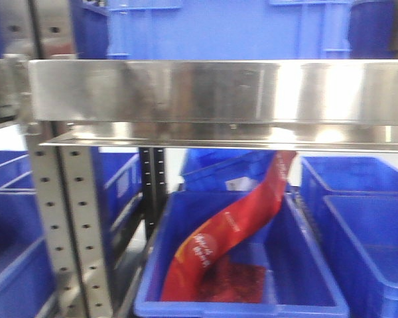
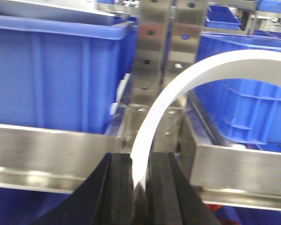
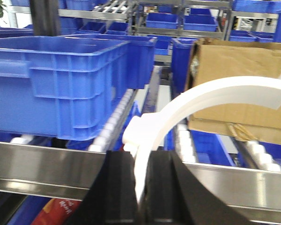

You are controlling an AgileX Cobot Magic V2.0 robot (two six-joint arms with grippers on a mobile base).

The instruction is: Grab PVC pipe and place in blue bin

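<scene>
A white curved PVC pipe piece (image 2: 178,89) arcs up and to the right out of my left gripper (image 2: 140,160), whose black fingers are shut on its lower end. In the right wrist view a similar white curved PVC pipe piece (image 3: 201,96) with a small lug rises from my right gripper (image 3: 140,157), which is also shut on it. Whether these are one piece or two I cannot tell. A blue bin (image 1: 305,265) sits on the lower shelf in the front view. Neither gripper shows in the front view.
A steel shelf beam (image 1: 219,93) crosses the front view, with a perforated upright (image 1: 66,225) at left. A red bag (image 1: 232,232) leans in the lower bin. More blue bins (image 2: 51,70) (image 3: 61,79) and a cardboard box (image 3: 243,79) stand on roller shelves behind steel rails (image 2: 47,154).
</scene>
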